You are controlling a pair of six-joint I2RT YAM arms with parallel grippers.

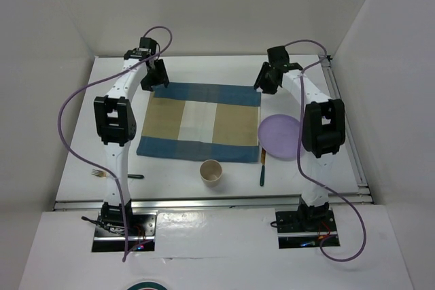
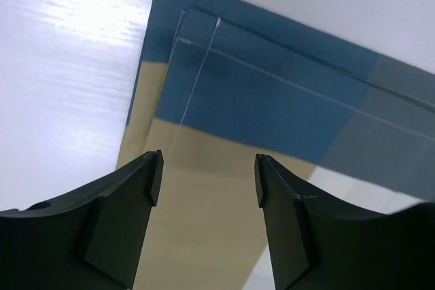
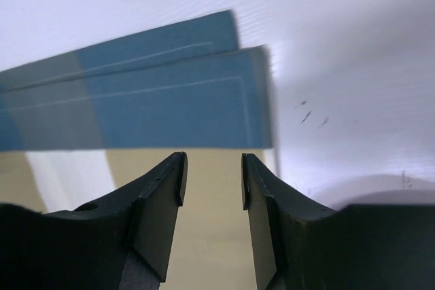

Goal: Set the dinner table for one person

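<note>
Dinner table (image 1: pixel 170 171) white; placemat (image 1: pixel 200 121) blue/tan chk w/ white ctr; plate (image 1: pixel 280 136) lilac.

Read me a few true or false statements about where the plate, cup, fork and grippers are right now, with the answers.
1. The purple plate sits on the placemat. False: it lies on the dinner table, beside the placemat's right edge.
2. The left gripper and right gripper are both open. True.
3. The paper cup stands upright, just near of the placemat. True.
4. The fork is inside the cup. False: it lies flat on the table's left side.
</note>
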